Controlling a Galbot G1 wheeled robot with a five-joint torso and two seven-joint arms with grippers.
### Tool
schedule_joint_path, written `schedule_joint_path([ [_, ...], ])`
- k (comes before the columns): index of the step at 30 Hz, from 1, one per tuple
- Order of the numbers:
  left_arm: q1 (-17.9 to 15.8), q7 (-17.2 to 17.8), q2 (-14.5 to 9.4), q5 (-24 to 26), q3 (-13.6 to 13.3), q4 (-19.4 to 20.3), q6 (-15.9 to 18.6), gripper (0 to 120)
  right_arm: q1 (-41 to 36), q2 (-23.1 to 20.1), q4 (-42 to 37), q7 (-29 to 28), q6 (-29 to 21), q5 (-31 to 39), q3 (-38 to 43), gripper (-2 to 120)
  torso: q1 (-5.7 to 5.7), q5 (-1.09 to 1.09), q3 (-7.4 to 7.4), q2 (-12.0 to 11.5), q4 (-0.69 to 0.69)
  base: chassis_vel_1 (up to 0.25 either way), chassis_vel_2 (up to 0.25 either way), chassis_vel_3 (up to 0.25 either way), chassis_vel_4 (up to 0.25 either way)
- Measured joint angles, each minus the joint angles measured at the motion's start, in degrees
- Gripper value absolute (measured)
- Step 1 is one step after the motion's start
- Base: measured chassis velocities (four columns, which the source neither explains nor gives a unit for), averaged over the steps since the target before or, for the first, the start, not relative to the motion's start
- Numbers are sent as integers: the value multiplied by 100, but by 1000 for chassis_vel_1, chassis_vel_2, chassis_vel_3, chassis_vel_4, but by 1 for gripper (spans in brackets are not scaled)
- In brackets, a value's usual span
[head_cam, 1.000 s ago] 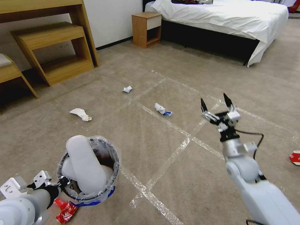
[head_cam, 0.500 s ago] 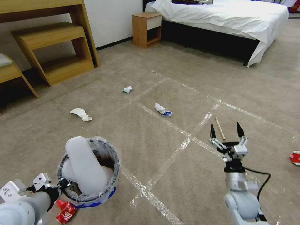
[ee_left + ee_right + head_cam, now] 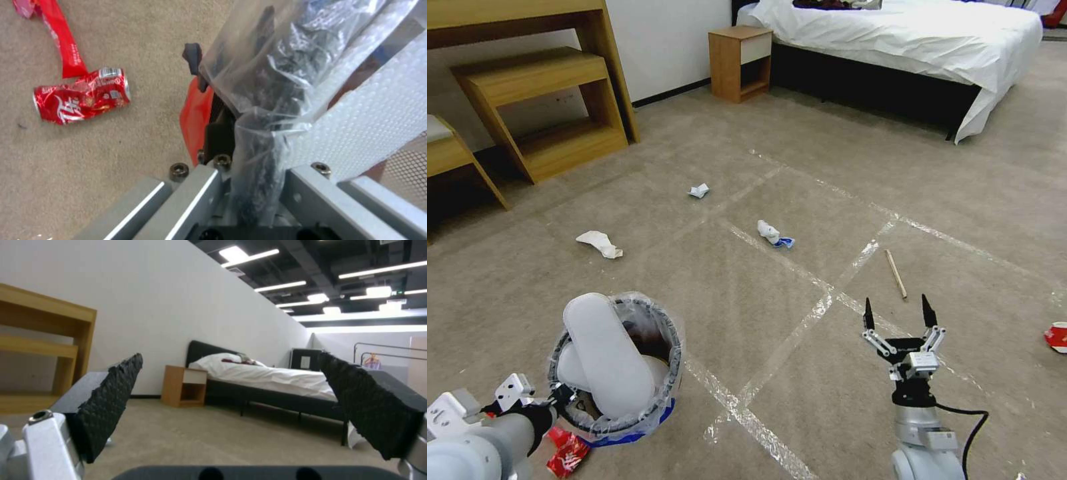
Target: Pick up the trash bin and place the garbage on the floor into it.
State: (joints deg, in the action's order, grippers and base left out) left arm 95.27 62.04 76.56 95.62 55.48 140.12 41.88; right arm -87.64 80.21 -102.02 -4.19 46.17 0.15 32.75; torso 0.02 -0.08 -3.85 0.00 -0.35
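My left end effector [image 3: 231,140] pinches the bin [image 3: 617,363] rim. My right end effector [image 3: 896,312] hangs spread near the stick [image 3: 895,273]. Left wrist shows me a crushed can [image 3: 82,100].

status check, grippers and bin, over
Left gripper shut on trash bin rim, slippers inside. Right gripper open, empty, just short of the wooden stick. Nothing between them.

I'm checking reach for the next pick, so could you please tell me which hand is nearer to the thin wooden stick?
Right. The right hand hangs open just short of the wooden stick; the left hand grips the trash bin across the floor.
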Motion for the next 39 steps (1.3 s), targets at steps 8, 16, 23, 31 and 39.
schedule_joint_path([
  [8,23,-1,151,-45,-19,42,9,0,-129,73,-33,-109,40,-187,-38,100,0,0,0,0,0,0,0,0,0],
  [16,63,-11,146,-60,34,69,17,0,-70,93,-40,-103,40,-238,-67,100,0,0,0,0,0,0,0,0,0],
  [23,70,-12,133,-80,69,69,24,0,-17,91,2,-92,36,-262,-68,100,0,1,0,0,0,-76,91,70,-77],
  [31,39,-12,123,-102,68,35,15,0,63,79,54,-89,26,-277,-65,100,0,0,-1,0,0,-163,161,171,-169],
  [39,7,-9,121,-117,58,-9,-12,0,148,77,114,-81,17,-317,-103,100,0,1,0,0,-1,-151,149,149,-153],
])
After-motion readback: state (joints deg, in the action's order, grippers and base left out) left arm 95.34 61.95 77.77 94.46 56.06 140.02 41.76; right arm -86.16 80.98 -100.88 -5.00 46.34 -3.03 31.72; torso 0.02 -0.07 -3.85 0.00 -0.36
